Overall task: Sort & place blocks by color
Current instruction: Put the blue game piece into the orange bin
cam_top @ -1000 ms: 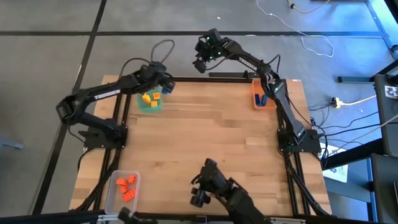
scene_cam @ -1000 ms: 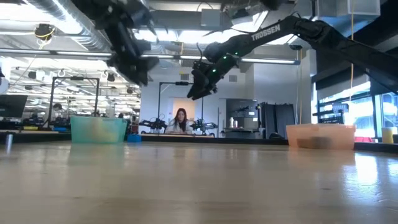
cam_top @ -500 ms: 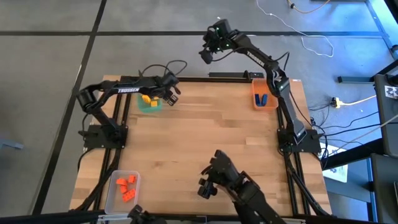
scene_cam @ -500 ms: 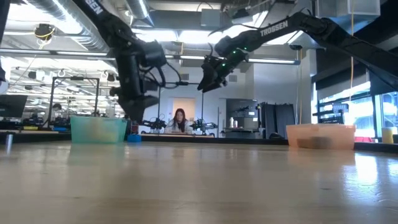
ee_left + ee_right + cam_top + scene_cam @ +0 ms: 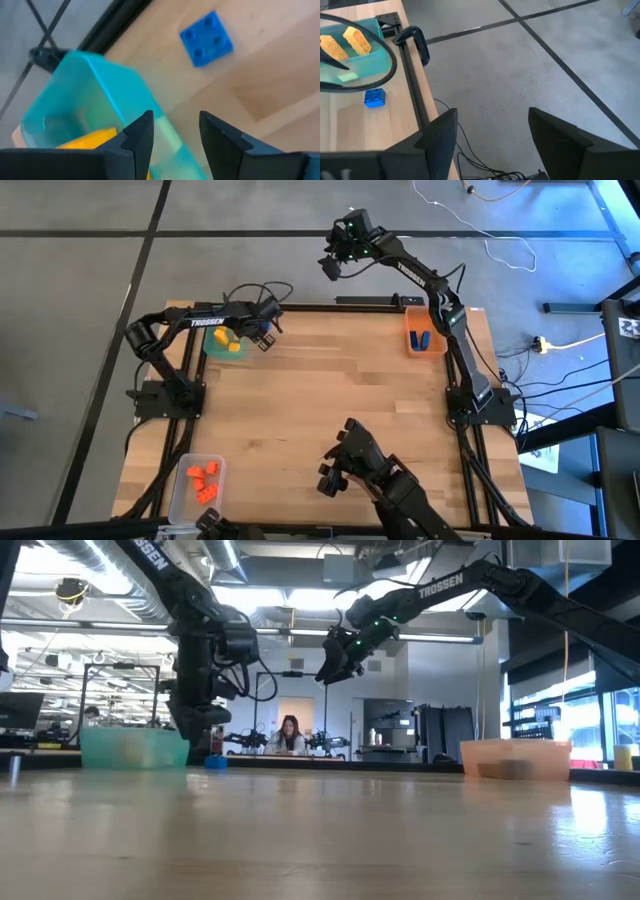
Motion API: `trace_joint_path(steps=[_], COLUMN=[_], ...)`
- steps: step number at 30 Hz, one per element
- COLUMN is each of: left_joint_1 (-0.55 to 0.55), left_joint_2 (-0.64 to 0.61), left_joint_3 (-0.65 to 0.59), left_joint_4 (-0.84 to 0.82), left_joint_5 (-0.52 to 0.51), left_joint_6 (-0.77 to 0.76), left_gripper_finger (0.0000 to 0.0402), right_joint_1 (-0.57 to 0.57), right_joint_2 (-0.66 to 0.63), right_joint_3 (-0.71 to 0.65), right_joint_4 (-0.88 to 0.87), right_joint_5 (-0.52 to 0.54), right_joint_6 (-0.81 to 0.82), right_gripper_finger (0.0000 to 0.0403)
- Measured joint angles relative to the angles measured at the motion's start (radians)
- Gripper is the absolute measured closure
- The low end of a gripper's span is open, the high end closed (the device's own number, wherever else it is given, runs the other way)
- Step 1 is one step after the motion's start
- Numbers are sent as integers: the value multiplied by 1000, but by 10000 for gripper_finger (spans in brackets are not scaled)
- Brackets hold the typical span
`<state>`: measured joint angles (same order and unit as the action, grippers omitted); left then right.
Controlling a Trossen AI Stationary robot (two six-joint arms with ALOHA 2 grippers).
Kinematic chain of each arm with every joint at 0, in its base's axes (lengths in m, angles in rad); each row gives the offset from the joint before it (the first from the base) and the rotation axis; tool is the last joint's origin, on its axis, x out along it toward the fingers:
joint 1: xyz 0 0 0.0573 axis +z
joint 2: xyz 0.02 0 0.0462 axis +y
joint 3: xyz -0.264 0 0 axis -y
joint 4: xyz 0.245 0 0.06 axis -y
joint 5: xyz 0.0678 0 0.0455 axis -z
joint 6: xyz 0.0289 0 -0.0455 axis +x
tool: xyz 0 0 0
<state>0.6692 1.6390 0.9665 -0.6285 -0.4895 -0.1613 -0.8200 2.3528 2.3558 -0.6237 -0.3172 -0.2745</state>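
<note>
Green bin (image 5: 222,343) is my landmark: yellow blocks (image 5: 227,340) inside, my left gripper (image 5: 172,131) at its wall (jaws narrow). Blue block (image 5: 206,38) lies just beside the bin on the table (image 5: 340,390). Farther right, off the table's far edge, my right gripper (image 5: 490,131) hangs wide, empty.

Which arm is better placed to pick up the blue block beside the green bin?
Left. The left gripper is at the green bin, beside the blue block; the right gripper hangs beyond the table.
</note>
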Motion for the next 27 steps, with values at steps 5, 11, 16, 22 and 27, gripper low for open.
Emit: trace_joint_path(steps=[5, 11, 16, 22, 27], left_joint_1=[-2, 8, 51, 140, 172], left_joint_2=[-11, -12, -8, -8, -8], left_joint_3=[0, 0, 0, 0, 0], left_joint_4=[137, 176, 170, 183, 219], left_joint_5=[75, 168, 213, 459, 435], left_joint_6=[136, 515, 865, 943, 1017], left_gripper_finger=[253, 253, 253, 253, 253], right_joint_1=[0, 0, 0, 0, 0], right_joint_2=[0, 0, 0, 0, 0], right_joint_3=[0, 0, 0, 0, 0], right_joint_4=[0, -1, -1, -1, -1], right_joint_5=[0, -1, -1, -1, -2], right_joint_6=[0, 2, 1, 0, 0], right_gripper_finger=[159, 159, 159, 159, 159])
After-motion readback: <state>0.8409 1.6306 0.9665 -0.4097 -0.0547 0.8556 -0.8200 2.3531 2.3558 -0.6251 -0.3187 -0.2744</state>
